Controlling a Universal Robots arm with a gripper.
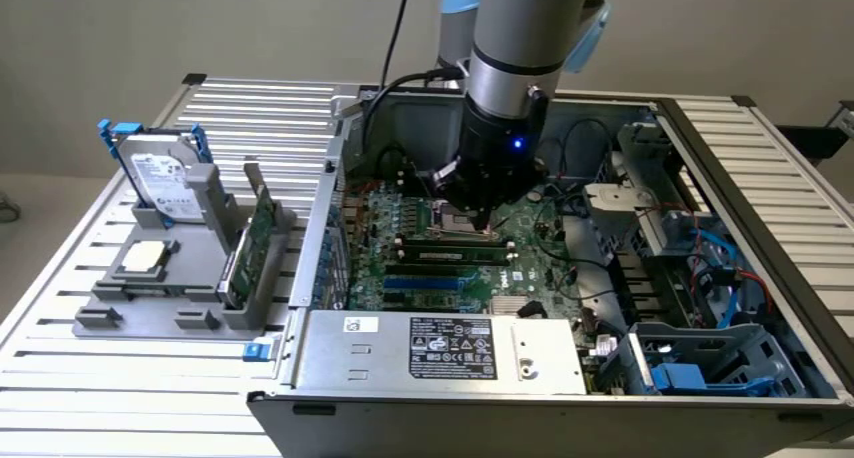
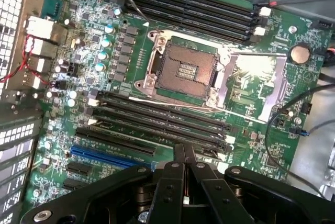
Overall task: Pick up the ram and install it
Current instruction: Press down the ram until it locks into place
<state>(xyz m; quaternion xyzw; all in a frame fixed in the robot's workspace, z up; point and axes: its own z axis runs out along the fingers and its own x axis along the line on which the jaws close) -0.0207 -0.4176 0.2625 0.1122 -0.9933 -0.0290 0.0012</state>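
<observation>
My gripper (image 1: 477, 221) is down inside the open computer case (image 1: 441, 353), with its fingers shut together over the motherboard (image 1: 534, 268). A long narrow green ram stick (image 1: 451, 248) stands on edge in the row of black slots (image 2: 157, 116), just in front of the fingertips in the exterior view. In the wrist view the shut gripper (image 2: 184, 152) sits at the nearest slot of that row, beside the empty CPU socket (image 2: 183, 69). Nothing is held between the fingers. Whether they touch the stick's top edge I cannot tell.
A grey holder (image 1: 174, 298) on the exterior view's left carries a silver hard drive with blue handles (image 1: 160, 183), a broad green card (image 1: 254, 243) and a square chip (image 1: 144, 260). The power supply box (image 1: 441, 350) lies at the case front, cables and drive bays (image 1: 694, 278) on the right.
</observation>
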